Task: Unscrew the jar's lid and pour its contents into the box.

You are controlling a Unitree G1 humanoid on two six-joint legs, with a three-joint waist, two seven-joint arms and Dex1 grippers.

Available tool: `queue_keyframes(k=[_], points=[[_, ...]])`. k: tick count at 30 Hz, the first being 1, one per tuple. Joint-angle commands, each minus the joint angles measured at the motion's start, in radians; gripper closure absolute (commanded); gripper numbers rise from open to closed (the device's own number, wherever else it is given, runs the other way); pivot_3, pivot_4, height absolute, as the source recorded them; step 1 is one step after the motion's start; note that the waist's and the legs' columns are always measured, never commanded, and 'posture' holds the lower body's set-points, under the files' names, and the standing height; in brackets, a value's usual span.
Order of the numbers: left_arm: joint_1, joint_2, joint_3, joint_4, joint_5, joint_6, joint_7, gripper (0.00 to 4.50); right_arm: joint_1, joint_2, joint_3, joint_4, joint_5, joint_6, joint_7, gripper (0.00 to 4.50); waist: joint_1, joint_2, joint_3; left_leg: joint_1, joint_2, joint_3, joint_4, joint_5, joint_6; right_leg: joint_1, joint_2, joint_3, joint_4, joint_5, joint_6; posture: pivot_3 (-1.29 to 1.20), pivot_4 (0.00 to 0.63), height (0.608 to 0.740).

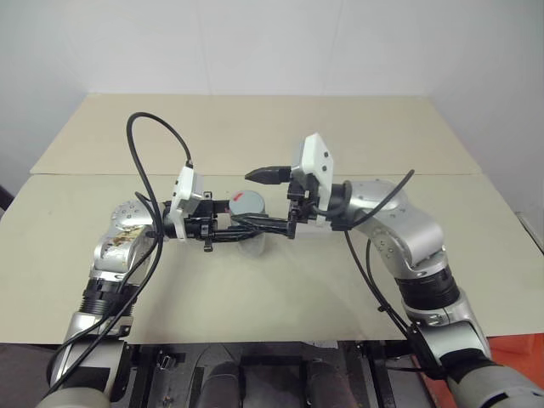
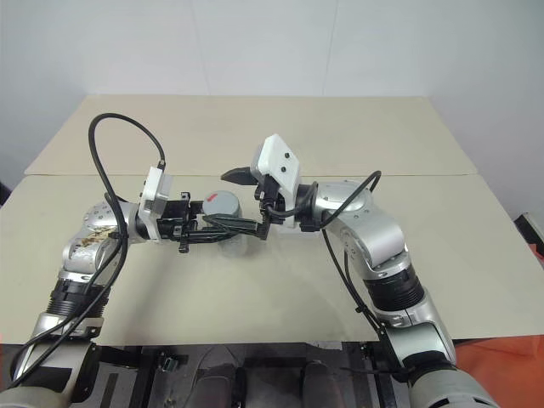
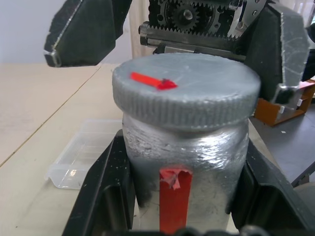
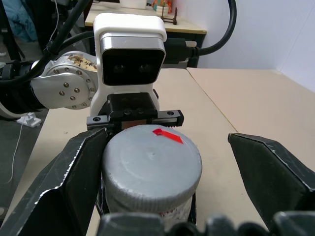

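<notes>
- jar (image 3: 184,147) held upright above the table (image 1: 255,127), clear of its top, roughly at the middle of the near panel.
- left gripper (image 1: 246,228) reaching in level from the left, pinching the jar's body; one black finger (image 3: 106,191) pressed on each side of the silvery wall, seen plainly in the left wrist view.
- red stripe (image 3: 174,196) running down the jar's side between those two fingers, facing the left wrist camera.
- lid (image 4: 152,164) still on the jar, grey, ribbed round its edge, sitting flat and level.
- small red mark (image 3: 152,81) on the lid's top, off-centre.
- right gripper (image 4: 167,162) coming in level from the right, spread wide, a finger on either side of the lid.
- one right finger (image 4: 74,177) at the lid's edge, touching or just short of it, cannot tell which; the other (image 4: 273,172) well apart from the lid with bare table showing in the gap.
- in the head views, upper right finger (image 1: 265,175) poking out above the lid.
- box (image 3: 86,157) of clear plastic lying flat on the table below and just beside the jar; partly hidden under the grippers in the head views (image 1: 253,246).
- contents of the jar hidden by the wall and the lid.
- black cable (image 1: 153,161) looping up from the left wrist over the table.
</notes>
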Motion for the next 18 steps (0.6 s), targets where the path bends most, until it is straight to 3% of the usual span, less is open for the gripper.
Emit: queue_keyframes(k=[1, 18], points=[[-0.01, 0.008, 0.011, -0.03, -0.012, -0.01, -0.013, 2.47, 0.008, -0.03, -0.058, -0.027, 0.006, -0.009, -0.008, 0.02, 0.0, 0.0, 0.0, 0.0, 0.0, 0.0, 0.0, 0.0, 0.0, 0.0, 0.0, 0.0, 0.0, 0.0, 0.0, 0.0, 0.15, 0.74], [-0.013, 0.007, 0.009, -0.027, -0.011, -0.012, -0.014, 2.47, 0.059, -0.103, -0.092, -0.06, 0.039, -0.014, 0.001, 0.02, 0.0, 0.0, 0.0, 0.0, 0.0, 0.0, 0.0, 0.0, 0.0, 0.0, 0.0, 0.0, 0.0, 0.0, 0.0, 0.0, 0.15, 0.74]])
